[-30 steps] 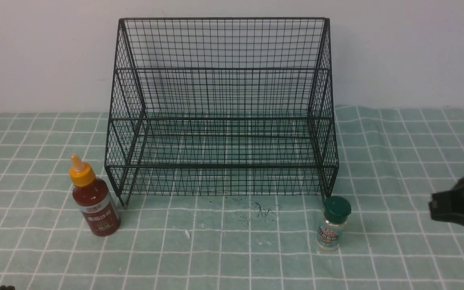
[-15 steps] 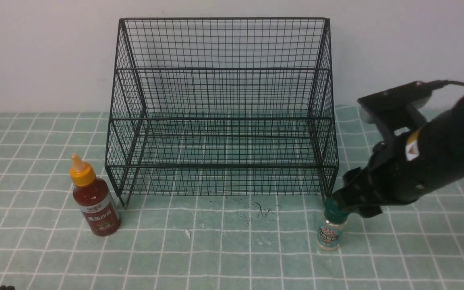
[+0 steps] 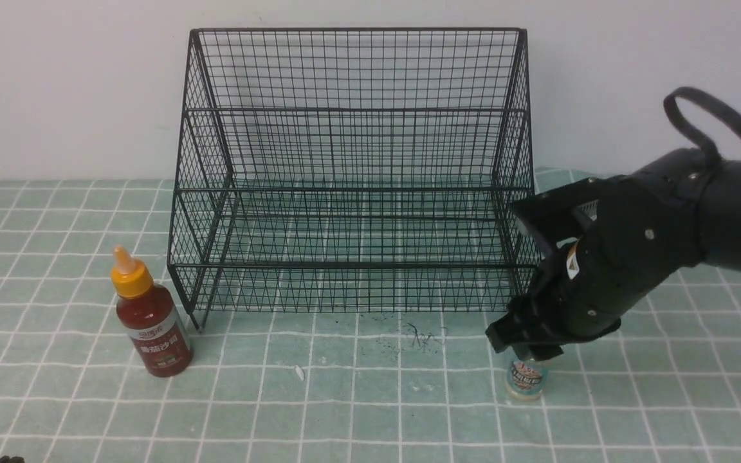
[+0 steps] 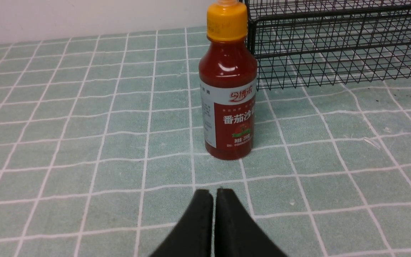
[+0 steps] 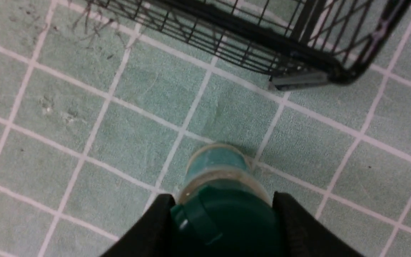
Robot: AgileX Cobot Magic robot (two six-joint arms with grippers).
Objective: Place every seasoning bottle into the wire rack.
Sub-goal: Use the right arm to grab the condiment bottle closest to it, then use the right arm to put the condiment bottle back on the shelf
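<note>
The wire rack point(image 3: 352, 264) stands at the back centre, with nothing on its tiers. A small clear shaker jar point(image 3: 525, 381) with a dark green cap point(image 5: 227, 217) stands upright on the cloth by the rack's front right corner point(image 5: 298, 50). My right gripper point(image 5: 223, 201) reaches down over it, its fingers pressed against both sides of the cap. The red sauce bottle point(image 3: 152, 325) with its yellow-orange nozzle stands upright by the rack's front left corner. My left gripper point(image 4: 212, 192) is shut and empty, low over the cloth a short way in front of the red bottle point(image 4: 228, 103).
A green checked cloth point(image 3: 345, 411) covers the table. Dark scribble marks point(image 3: 419, 335) lie on it just in front of the rack. A white wall point(image 3: 55, 83) rises behind the rack.
My right arm swept in from the right edge, came down over the shaker jar, and its jaws opened and then closed in on the green cap. The left side is unchanged.
</note>
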